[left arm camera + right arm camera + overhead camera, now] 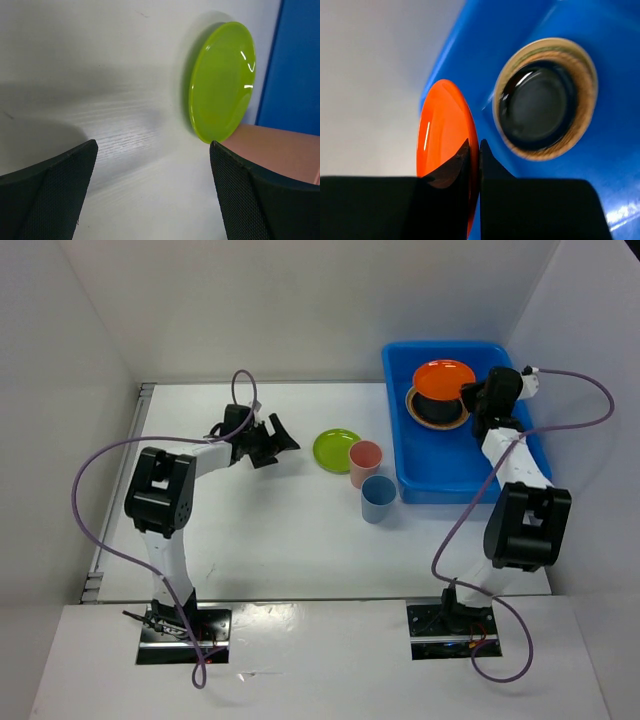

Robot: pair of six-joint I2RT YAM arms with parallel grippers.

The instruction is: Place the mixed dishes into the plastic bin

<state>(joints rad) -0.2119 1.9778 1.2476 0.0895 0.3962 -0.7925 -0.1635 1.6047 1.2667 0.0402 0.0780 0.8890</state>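
Note:
My right gripper (pixel 472 400) is shut on the rim of an orange plate (pixel 443 378) and holds it over the blue plastic bin (pixel 440 485). In the right wrist view the orange plate (pixel 442 140) is pinched edge-on between my fingers. Below it in the bin a black bowl (pixel 432 410) lies on a woven bamboo tray (pixel 582 107). My left gripper (pixel 278 445) is open and empty, left of the lime green plate (pixel 336 450). The lime plate (pixel 222 82) lies ahead of it. A salmon-pink cup (pixel 365 462) and a blue cup (pixel 378 498) stand on the table.
White walls enclose the table on the left, back and right. The bin's left wall (pixel 295 65) stands to the right of the lime plate. The pink cup (pixel 275 150) is by my left gripper's right finger.

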